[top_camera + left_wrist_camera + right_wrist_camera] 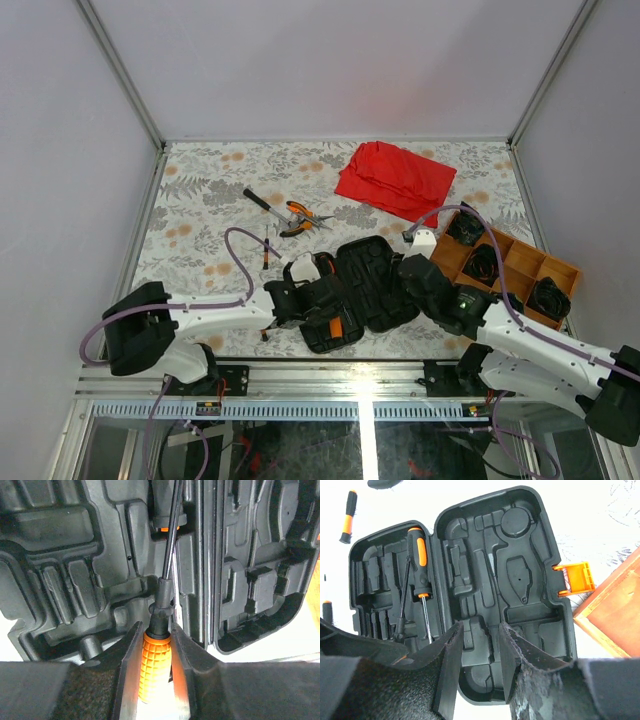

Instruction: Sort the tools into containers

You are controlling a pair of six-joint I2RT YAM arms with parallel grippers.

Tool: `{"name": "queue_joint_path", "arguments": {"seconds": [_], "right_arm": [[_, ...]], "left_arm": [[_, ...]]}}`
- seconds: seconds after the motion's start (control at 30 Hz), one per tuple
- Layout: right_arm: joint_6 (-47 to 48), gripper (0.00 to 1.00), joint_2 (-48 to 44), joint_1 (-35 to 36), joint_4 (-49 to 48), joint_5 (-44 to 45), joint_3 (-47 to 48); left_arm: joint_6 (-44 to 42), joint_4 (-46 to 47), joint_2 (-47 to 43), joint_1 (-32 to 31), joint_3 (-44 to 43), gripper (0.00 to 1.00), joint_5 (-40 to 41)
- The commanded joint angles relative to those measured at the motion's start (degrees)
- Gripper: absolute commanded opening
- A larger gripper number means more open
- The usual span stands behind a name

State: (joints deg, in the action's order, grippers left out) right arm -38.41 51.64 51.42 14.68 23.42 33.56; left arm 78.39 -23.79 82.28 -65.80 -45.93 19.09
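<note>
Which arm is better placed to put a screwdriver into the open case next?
Left. The left tool is shut on an orange-handled screwdriver whose shaft reaches over the case slots; the right tool holds nothing.

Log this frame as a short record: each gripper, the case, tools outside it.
left gripper: shut on orange-handled screwdriver, shaft pointing into tool case
right gripper: open, nothing held, above tool case
tool case: lid open, one black-and-orange screwdriver lying inside
outside case: pliers, hammer, small screwdriver
other: red cloth, wooden tray
</note>
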Motion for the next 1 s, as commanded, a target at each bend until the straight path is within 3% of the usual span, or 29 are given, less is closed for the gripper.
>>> {"name": "queue_joint_path", "arguments": {"seconds": [0.0, 0.27, 0.4, 0.57, 0.83, 0.97], "right_arm": [[-1.73, 0.41, -1.85, -0.29, -0.83, 2.60, -0.87], [-1.18, 0.41, -1.86, -0.34, -0.15, 2.34, -0.63], [-0.54, 0.41, -1.32, -0.31, -0.22, 1.75, -0.41], [2.10, 0.43, 0.16, -0.32, -0.91, -1.26, 0.28], [6.92, 0.45, 2.34, -0.28, -0.83, -6.59, 2.39], [9.55, 0.45, 3.31, -0.27, -3.02, -14.85, 3.07]], "left_arm": [[2.66, 3.78, 1.35, -0.39, -1.35, 0.03, 2.85], [2.64, 5.29, 4.38, -0.44, -0.86, 0.12, 2.43], [2.67, 5.22, 2.97, -0.46, 0.27, 0.29, 2.94], [2.47, 5.42, -0.36, -0.38, 2.08, 0.43, 4.42], [1.40, 1.83, -6.77, -0.39, 2.71, 0.49, 8.89], [-1.52, 0.80, -11.57, 0.42, 3.22, 0.53, 11.34]]}}
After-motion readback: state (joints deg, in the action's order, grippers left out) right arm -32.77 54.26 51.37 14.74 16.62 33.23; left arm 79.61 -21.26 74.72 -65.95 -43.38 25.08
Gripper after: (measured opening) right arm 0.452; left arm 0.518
